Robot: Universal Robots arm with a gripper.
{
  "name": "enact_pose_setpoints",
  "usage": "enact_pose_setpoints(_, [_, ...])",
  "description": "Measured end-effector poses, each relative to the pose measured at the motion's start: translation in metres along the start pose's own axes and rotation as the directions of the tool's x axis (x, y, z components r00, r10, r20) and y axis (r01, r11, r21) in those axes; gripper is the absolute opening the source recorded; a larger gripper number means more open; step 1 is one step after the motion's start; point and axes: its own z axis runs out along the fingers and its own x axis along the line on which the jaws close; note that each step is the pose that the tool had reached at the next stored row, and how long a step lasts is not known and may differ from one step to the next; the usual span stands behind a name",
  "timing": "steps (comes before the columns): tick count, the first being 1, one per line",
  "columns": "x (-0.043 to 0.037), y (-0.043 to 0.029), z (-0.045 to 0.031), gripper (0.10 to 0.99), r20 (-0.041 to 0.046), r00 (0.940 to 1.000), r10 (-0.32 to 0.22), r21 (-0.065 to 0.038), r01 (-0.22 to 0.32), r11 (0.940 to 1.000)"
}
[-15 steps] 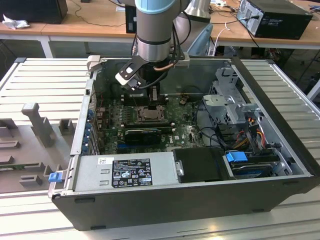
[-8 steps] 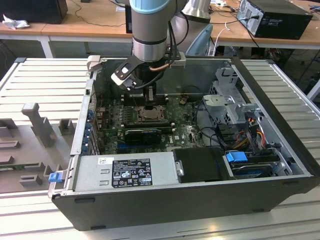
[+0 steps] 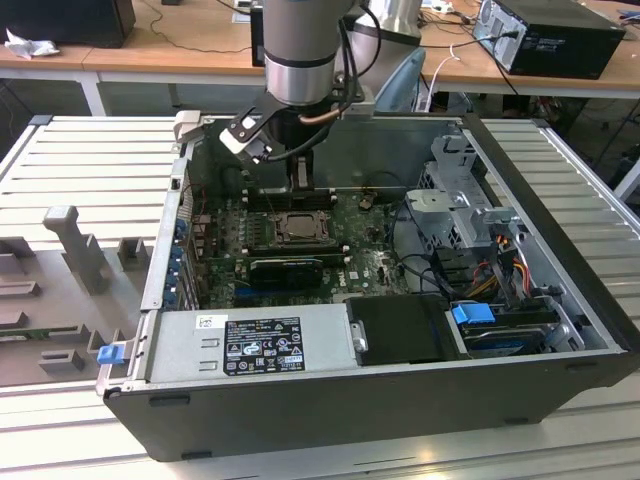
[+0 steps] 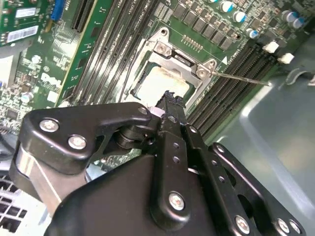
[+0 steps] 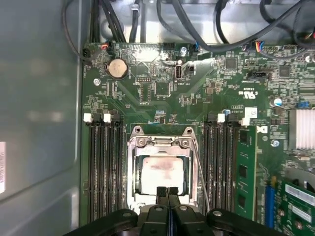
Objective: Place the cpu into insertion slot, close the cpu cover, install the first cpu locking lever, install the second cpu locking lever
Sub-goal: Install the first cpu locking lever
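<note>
Silvery cpu [image 5: 161, 172] lies flat in insertion slot [image 5: 132, 173]; gripper [image 5: 167, 191] closed, holding nothing.

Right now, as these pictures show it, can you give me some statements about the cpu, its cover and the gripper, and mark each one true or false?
1. The cpu lies in the insertion slot. True.
2. The cpu cover stands upright and open. False: it lies down over the slot, and its window frames the cpu.
3. The gripper holds the cpu. False: it is shut with nothing in it, by the cover's edge.
4. Long memory slots run along both sides of the insertion slot. True.
5. The computer case is closed. False: its side is open and the board inside shows.
</note>
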Motion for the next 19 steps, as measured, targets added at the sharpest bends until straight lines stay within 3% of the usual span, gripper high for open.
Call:
enact_pose_setpoints(4, [0.0003, 0.0003, -0.0115, 0.106, 0.0000, 1.0000, 0.000, 0.000, 0.000, 1.0000])
enact_pose_setpoints(7, [0.0008, 0.0007, -0.0263, 0.106, 0.0003, 1.0000, 0.000, 0.000, 0.000, 1.0000])
enact_pose_setpoints(19, [0.0008, 0.0008, -0.0277, 0.106, -0.0028, 0.9947, -0.103, 0.003, 0.103, 0.9947])
